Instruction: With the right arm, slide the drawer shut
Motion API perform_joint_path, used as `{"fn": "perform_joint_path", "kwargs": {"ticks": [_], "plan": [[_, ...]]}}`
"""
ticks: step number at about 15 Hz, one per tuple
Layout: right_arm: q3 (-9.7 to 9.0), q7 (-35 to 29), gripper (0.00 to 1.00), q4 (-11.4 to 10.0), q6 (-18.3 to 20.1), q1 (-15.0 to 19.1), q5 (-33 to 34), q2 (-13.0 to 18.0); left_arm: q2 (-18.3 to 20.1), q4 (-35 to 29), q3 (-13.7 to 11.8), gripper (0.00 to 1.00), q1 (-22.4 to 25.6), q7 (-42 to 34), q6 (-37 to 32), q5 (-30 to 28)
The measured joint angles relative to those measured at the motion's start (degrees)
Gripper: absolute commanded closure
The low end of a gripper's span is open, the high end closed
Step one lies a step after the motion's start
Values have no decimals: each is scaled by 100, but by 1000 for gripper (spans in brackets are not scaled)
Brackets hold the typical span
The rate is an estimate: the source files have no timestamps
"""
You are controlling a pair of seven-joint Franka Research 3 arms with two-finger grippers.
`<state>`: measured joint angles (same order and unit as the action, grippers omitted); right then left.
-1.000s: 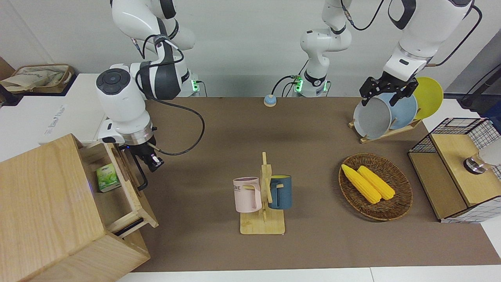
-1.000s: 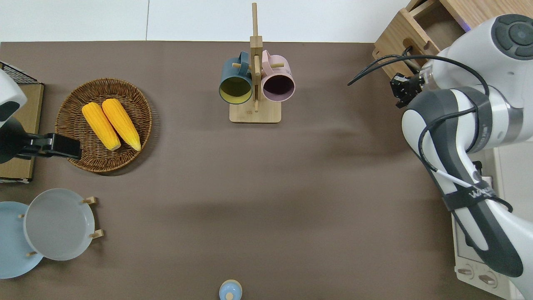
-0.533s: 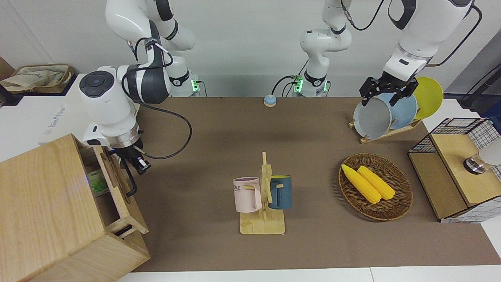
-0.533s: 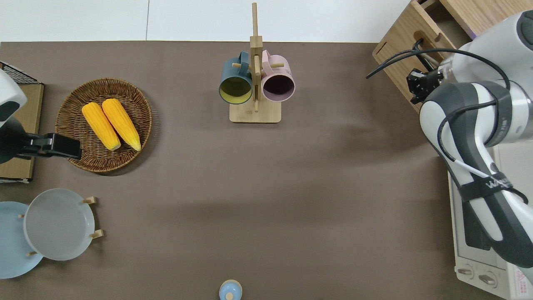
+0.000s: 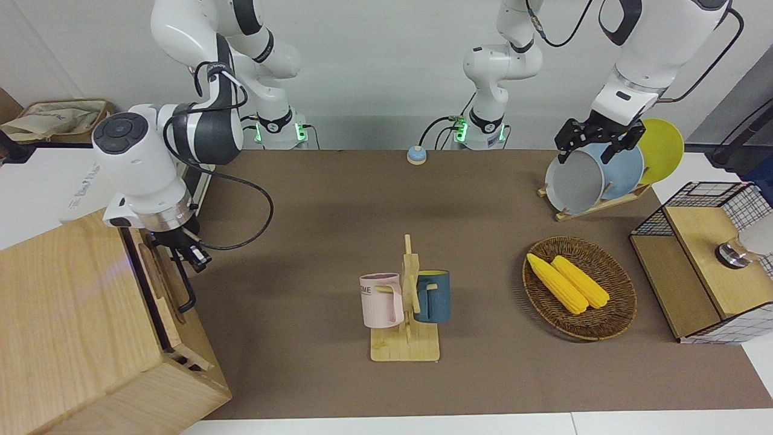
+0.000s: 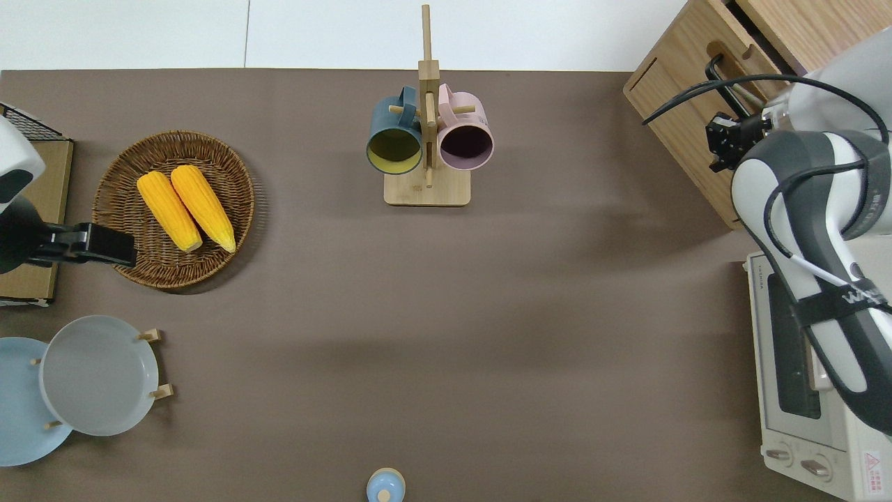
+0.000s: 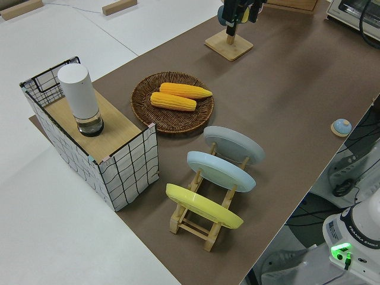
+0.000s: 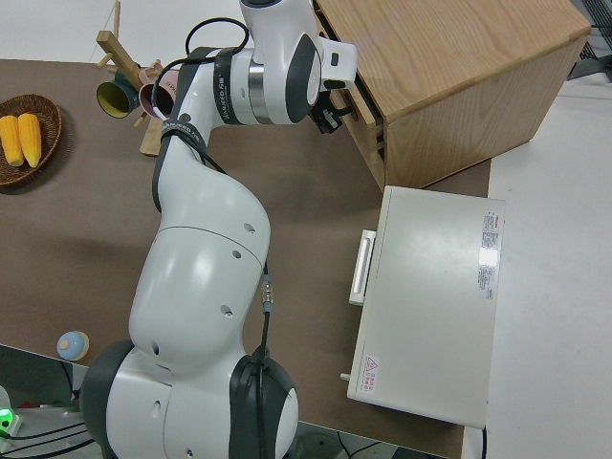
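Two white jointed robot arms stand at a long table covered in matte brown cloth. The right arm (image 5: 181,130) reaches toward its own end of the table, where a big pale-wood cabinet (image 5: 72,326) with visible grain stands beside a white oven (image 6: 808,390). The drawer (image 5: 160,284), wide and shallow, sits almost fully inside the cabinet, with only a thin dark gap showing along its top edge. A slim black metal bar handle (image 5: 184,284) runs across its flat front panel. The right gripper (image 5: 192,254), black and two-fingered, is at the end of that handle nearer to the robots, pressed close against the drawer front, a placing that suits pushing the panel inward. Whether its fingers are spread or closed cannot be made out. By the look of it, the closing is nearly finished and only a last short push remains. The left arm (image 5: 640,60) is parked, its gripper (image 5: 595,140) with fingers spread. Elsewhere on the cloth are a round woven basket (image 5: 580,290) holding two yellow corn cobs (image 5: 567,282), and a wooden stand (image 5: 407,326) with a pink mug (image 5: 381,300) and a blue mug (image 5: 433,296).
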<state>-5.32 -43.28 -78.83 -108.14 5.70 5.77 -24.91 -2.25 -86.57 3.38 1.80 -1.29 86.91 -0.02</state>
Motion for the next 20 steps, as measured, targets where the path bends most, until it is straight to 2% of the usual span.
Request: {"fn": "perform_joint_path", "kwargs": {"ticks": [20], "plan": [[-88,330,982,121,-1,127,-5,-47,0,0,0,7,0,0,0,0]]}}
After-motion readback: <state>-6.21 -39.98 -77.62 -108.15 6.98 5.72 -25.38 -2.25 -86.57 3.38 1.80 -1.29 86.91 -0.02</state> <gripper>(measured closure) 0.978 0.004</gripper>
